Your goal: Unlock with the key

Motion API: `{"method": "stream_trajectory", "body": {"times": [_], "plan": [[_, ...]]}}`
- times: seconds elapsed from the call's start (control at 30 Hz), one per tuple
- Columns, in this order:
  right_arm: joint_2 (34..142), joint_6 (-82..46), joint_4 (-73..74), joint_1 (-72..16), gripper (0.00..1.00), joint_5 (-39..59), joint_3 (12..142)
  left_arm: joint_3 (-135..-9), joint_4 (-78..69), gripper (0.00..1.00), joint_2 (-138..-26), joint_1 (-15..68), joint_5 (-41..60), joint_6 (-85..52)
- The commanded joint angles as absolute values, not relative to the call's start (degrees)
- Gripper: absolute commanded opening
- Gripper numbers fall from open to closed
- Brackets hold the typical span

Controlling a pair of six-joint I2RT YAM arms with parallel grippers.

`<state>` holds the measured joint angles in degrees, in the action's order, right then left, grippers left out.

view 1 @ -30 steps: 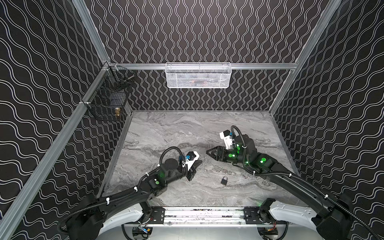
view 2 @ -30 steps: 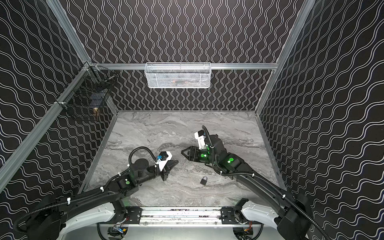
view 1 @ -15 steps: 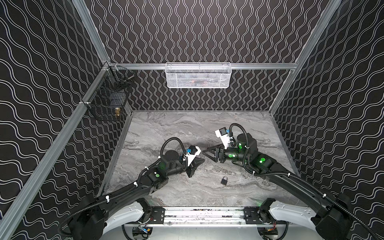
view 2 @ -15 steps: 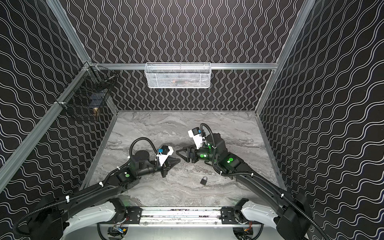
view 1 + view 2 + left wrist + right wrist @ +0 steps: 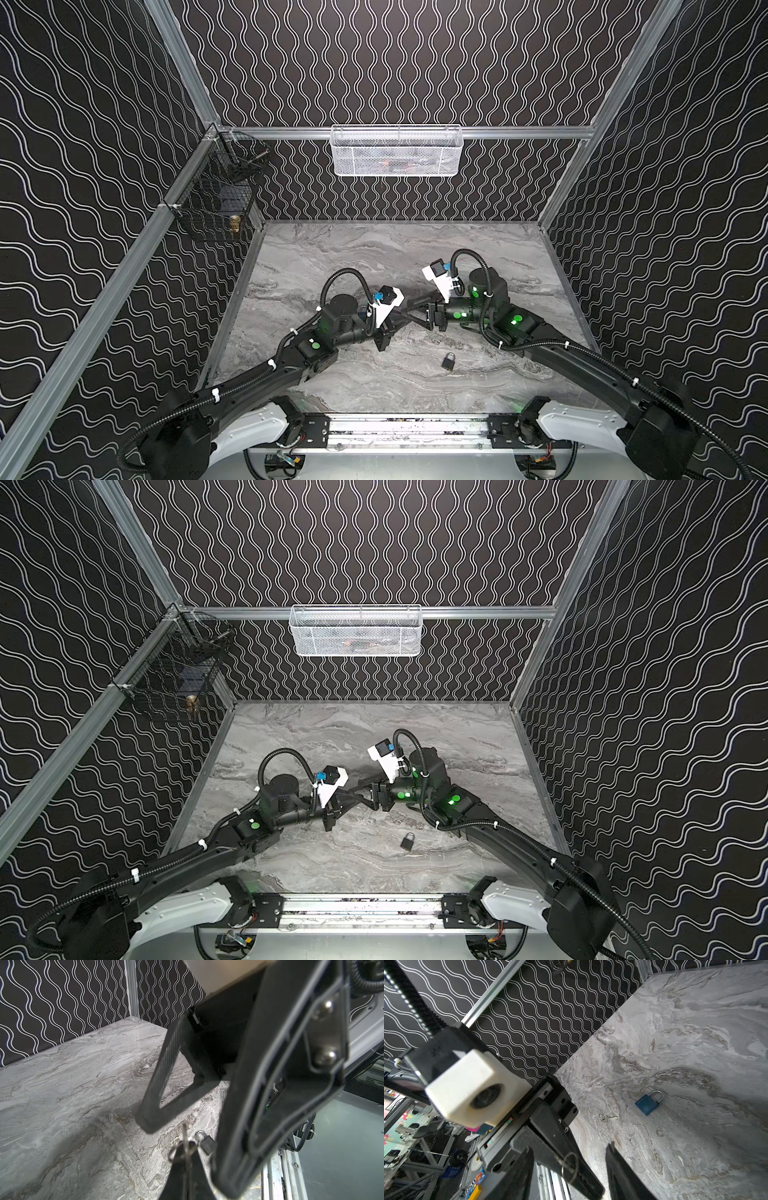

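My left gripper (image 5: 186, 1144) is shut on a small silver key (image 5: 184, 1133), whose blade sticks out past the tips and whose wire ring (image 5: 570, 1164) hangs at the side. My right gripper (image 5: 570, 1147) is open, and its fingers (image 5: 162, 1076) stand on either side of the left gripper's tips (image 5: 589, 1188) without closing on them. In both top views the two grippers meet nose to nose mid-table, left (image 5: 397, 322) against right (image 5: 409, 308). The dark blue padlock (image 5: 448, 360) (image 5: 408, 840) (image 5: 648, 1103) lies flat on the marble, near the front and apart from both grippers, shackle closed.
A second small key (image 5: 607, 1118) with a ring lies on the marble table (image 5: 332, 257) near the padlock. A white mesh basket (image 5: 397, 151) hangs on the back wall and a black wire basket (image 5: 216, 203) on the left wall. Patterned walls enclose the table.
Both arms have moved towards each other at mid-table. The right gripper swung left until its open fingers came around the left gripper's tips. The padlock has not moved.
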<state>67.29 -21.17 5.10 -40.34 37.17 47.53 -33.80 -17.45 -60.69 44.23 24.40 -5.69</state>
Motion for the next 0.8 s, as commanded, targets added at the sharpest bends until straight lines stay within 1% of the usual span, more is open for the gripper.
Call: {"method": "stream_trajectory", "body": {"times": [0.0,0.1,0.27,0.43,0.67,0.77], "plan": [[67.92,-19.4,8.3,-40.16,0.52,40.53,47.52,-34.79,-17.08,0.0,-61.12,44.04,25.84,-5.28],[68.59,-18.64,7.5,-40.11,0.49,40.8,48.2,-34.8,-17.04,0.0,-61.17,44.04,25.99,-5.36],[68.41,-18.25,7.95,-39.9,0.4,40.08,48.21,-34.98,-16.89,0.0,-61.1,43.95,26.54,-5.36],[67.94,-17.64,7.56,-39.55,0.27,39.46,48.26,-34.89,-16.63,0.0,-60.68,43.86,26.85,-5.19],[67.5,-17.36,7.0,-39.22,0.16,39.36,48.16,-35.05,-16.46,0.0,-60.95,43.79,26.94,-5.2],[67.62,-16.86,6.37,-39.23,0.16,39.38,48.17,-35.16,-16.56,0.0,-60.92,43.69,27.33,-5.32]]}}
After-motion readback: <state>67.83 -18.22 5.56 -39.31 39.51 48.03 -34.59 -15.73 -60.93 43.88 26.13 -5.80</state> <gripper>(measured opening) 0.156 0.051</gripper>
